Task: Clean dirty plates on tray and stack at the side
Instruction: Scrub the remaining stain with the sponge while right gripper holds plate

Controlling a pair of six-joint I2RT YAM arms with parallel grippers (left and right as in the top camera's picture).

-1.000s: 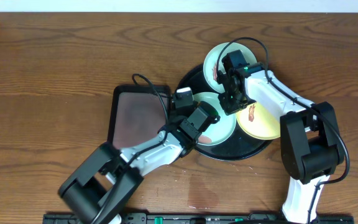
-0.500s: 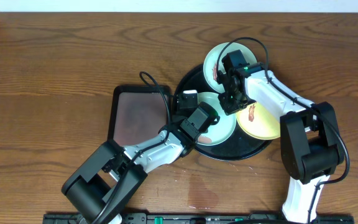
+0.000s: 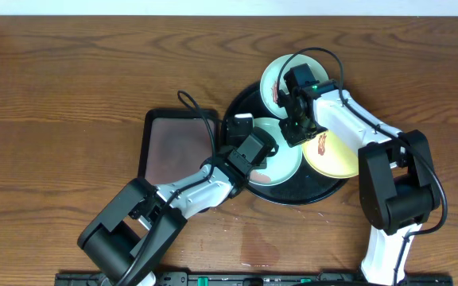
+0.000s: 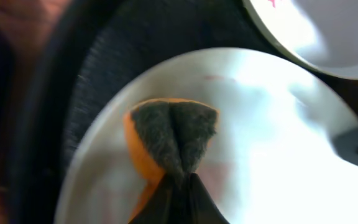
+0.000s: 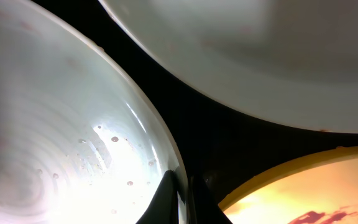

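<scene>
Left gripper [image 4: 179,186] clamped on sponge [image 4: 169,134], which sits on the middle blue plate [image 3: 286,163] near the centre of the black tray [image 3: 293,193]. Right gripper [image 5: 179,190] pinched onto that plate's rim at its 1 o'clock. 2nd blue plate [image 3: 273,79] at tray's 12 o'clock, overhanging the rim. Yellow plate [image 3: 336,159] at 3 o'clock, red smear visible. Brown tray [image 3: 177,147] at 9 o'clock.

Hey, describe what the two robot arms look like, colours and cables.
Both have white links between chunky black joints. A thin black cable loops off the left arm; another arcs over the right arm, which shows a small green light.
</scene>
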